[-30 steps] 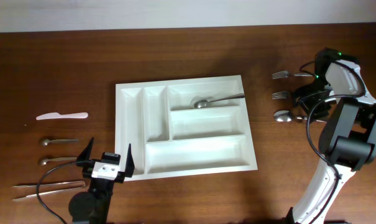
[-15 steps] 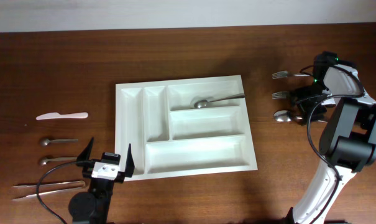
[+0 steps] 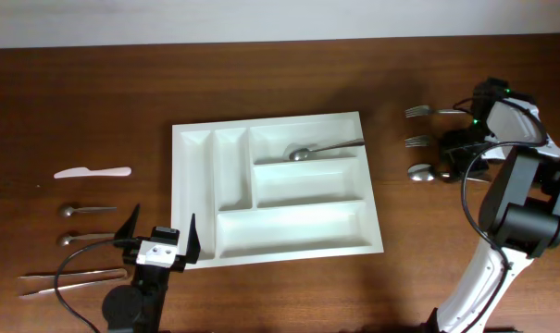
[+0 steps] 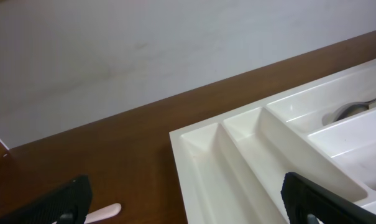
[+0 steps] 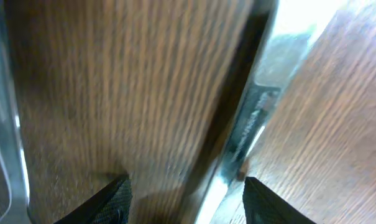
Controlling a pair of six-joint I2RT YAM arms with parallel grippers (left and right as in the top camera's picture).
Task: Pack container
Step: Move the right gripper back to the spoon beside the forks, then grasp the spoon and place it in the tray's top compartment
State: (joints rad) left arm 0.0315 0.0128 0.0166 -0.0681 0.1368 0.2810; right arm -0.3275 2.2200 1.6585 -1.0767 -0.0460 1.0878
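Left claw [image 3: 159, 242]: spread wide, gripping nothing, just beside the container [image 3: 196, 139]. Right claw [image 5: 188, 199]: partly apart, astride a metal handle [image 5: 240, 140] lying on the tabletop [image 5: 113, 93]; contact unclear.

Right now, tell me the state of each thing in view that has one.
container, flat on the table, one spoon in its top wide compartment, the rest empty
left gripper, jaws wide open, holding nothing
right gripper, jaws apart astride a metal handle, not clamped
upper fork, lying on the table, unpacked
white knife, lying on the table, unpacked
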